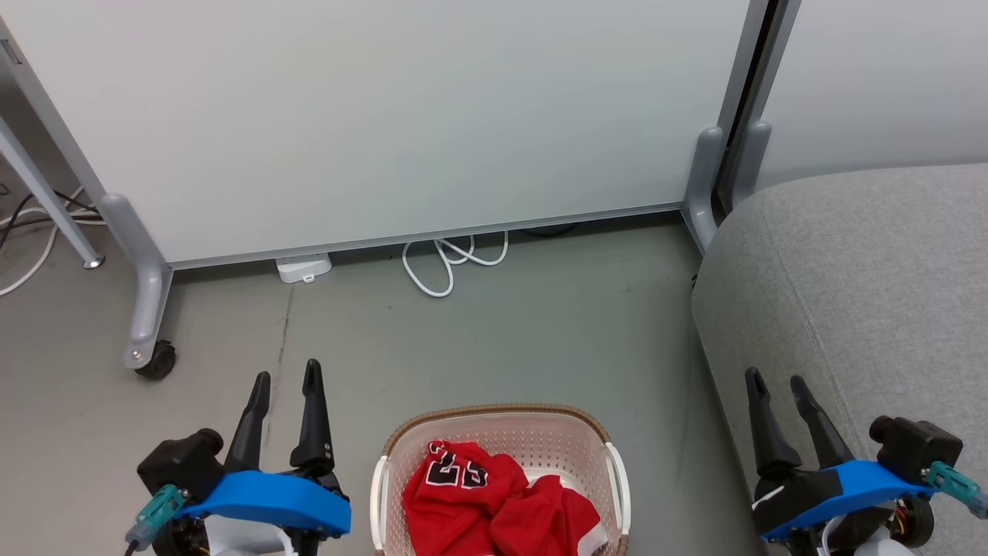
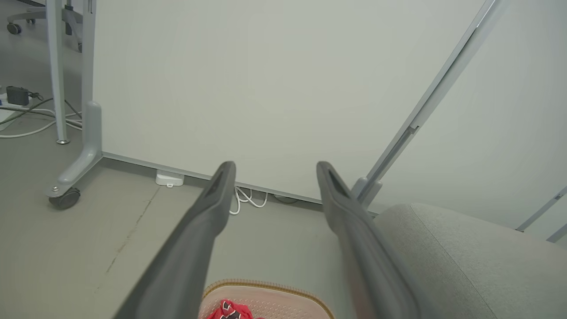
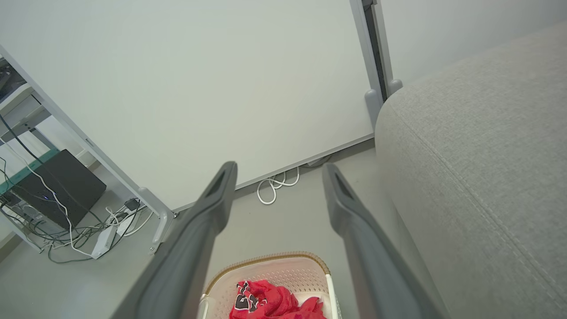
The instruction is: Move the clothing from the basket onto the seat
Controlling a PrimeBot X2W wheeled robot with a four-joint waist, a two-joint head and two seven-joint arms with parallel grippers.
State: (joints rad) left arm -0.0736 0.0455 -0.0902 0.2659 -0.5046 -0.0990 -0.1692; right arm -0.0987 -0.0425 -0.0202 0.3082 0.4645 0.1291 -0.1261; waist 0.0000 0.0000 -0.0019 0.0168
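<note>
Both jaws gape; red clothing (image 1: 494,502) lies crumpled in the cream basket (image 1: 540,439).

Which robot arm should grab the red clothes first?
Probably the left gripper: open, it sits closer to the basket and the red clothing. The right gripper, also open, is over by the seat.

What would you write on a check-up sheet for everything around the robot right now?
Surface: grey floor, with a thin crack line.
Job's things: red clothing heaped in the cream basket; grey seat at the robot's right.
Clutter: small white box at the panel's foot.
Grippers: left gripper and right gripper both open, holding nothing, either side of the basket.
Cables: white cable looped under the panel; more cables far left.
Surroundings: pale partition panel on a castor.
</note>
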